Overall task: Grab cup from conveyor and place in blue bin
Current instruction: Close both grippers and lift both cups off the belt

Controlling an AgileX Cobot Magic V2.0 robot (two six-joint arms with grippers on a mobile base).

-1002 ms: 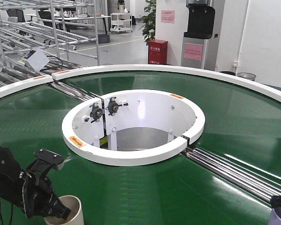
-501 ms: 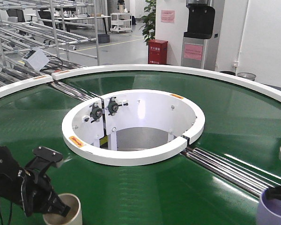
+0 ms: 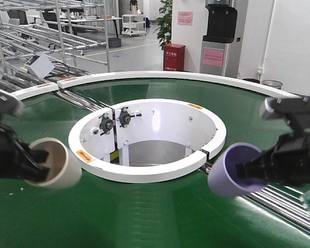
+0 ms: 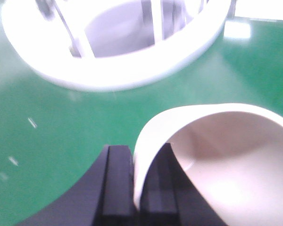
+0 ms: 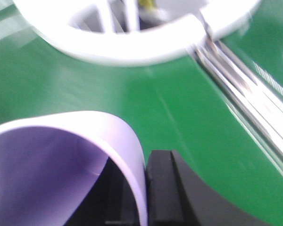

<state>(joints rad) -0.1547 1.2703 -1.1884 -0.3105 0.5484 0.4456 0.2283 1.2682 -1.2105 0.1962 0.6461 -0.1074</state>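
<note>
We are in an industrial lab or factory hall: we see a ring-shaped conveyor, steel roller racks, a red cabinet, a water dispenser and a polished floor.

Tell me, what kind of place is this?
Probably a factory or warehouse test floor: a big ring-shaped conveyor fills the view, with steel roller racks standing behind it.

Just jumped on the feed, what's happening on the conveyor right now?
Both arms have a cup. The left gripper pinches a cream cup by its rim, the right gripper a purple cup. Both cups are held tipped sideways above the green belt of the conveyor, either side of the white central ring. No blue bin is in view.
</note>
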